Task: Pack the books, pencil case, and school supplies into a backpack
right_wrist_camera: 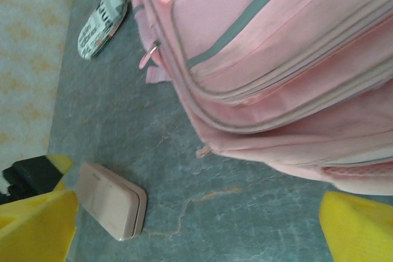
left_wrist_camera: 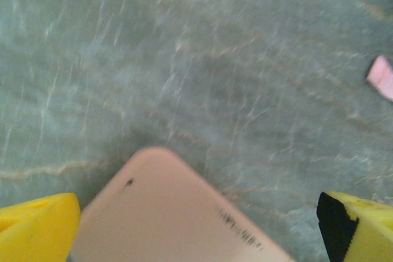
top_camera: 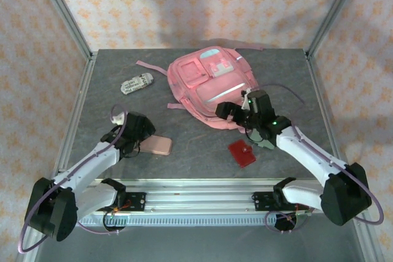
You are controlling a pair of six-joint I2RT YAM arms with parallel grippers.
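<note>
Pencil-case pickup. Left gripper (left_wrist_camera: 199, 225) spread over pink case (top_camera: 158, 145) (pencil case, likely), front-left of backpack (top_camera: 209, 84). Right gripper (right_wrist_camera: 198, 228) spread at backpack's near edge, red pad (top_camera: 242, 153) just in front. Next: pinch the case; backpack looks zipped.

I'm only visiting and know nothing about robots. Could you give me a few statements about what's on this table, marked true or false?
1. The backpack lies flat on the table, pockets facing up. True.
2. The red pad is already inside the backpack. False: it lies on the table, in front of the backpack.
3. The left pincer and the right pincer are both open. True.
4. The right pincer grips the printed pouch. False: the pouch lies alone, left of the backpack.
5. A pink box lies on the table at the left pincer. True.
</note>
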